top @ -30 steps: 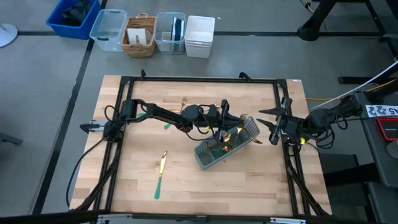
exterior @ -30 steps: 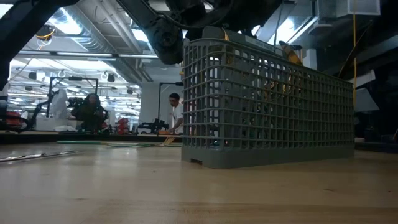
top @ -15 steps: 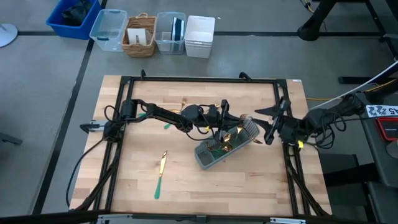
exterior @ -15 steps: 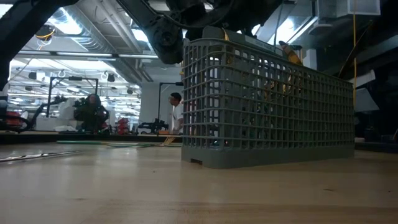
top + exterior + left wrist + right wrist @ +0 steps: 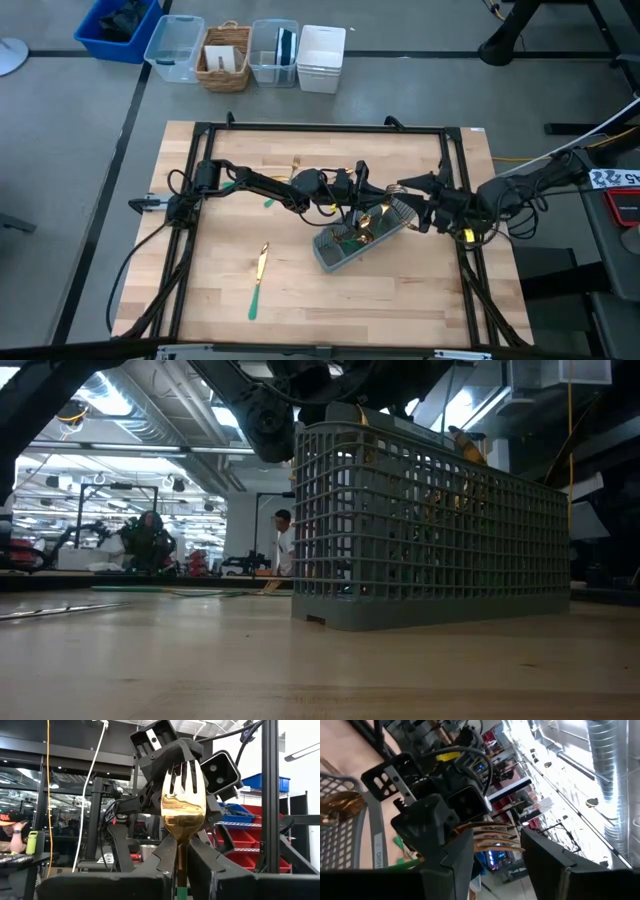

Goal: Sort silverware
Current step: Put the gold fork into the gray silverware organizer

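A fork (image 5: 183, 802) is clamped upright in the left hand (image 5: 362, 192) at frame centre, above the caddy (image 5: 362, 238). The right hand (image 5: 412, 203), fingers apart, is seen reaching towards its tines. A mistimed handover could drop the fork onto the desk (image 5: 330, 300)

Two slim black jointed arms, black cables looped along the links, left gripper (image 5: 358, 195) with angular matte-black fingers (image 5: 162, 857), right gripper (image 5: 420, 195) black, boxy, yellow cable behind it
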You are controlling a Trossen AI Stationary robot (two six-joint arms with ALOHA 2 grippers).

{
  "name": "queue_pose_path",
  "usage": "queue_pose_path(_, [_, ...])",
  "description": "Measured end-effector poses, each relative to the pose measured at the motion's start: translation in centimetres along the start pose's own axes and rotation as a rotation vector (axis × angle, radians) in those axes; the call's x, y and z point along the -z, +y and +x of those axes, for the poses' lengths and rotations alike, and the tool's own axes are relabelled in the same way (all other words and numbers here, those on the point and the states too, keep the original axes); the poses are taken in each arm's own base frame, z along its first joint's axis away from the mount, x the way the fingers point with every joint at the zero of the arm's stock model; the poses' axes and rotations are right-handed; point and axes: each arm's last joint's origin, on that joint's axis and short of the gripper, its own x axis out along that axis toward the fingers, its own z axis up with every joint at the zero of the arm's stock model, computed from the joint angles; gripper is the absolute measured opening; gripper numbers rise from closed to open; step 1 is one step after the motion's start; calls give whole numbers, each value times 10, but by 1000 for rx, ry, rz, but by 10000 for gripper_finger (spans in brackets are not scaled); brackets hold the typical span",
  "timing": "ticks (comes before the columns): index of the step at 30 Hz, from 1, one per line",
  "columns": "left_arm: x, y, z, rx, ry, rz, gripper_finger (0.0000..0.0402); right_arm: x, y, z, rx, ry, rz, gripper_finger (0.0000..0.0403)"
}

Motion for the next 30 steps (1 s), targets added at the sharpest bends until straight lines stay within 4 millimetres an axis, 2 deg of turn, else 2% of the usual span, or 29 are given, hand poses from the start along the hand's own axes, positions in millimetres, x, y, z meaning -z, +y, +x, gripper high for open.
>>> queue_pose_path(6, [0,0,0,-3,2,-1,23,3,1,17,8,75,-27,166])
queue_pose_path(11, [1,1,0,-6,4,-1,24,7,2,22,1,110,-43,160])
queue_pose_path(22, [0,3,-1,-8,-1,-2,24,7,3,21,-8,113,-49,69])
queue_pose_path(30, [1,3,-1,-13,7,-5,24,9,5,20,-34,118,-50,36])
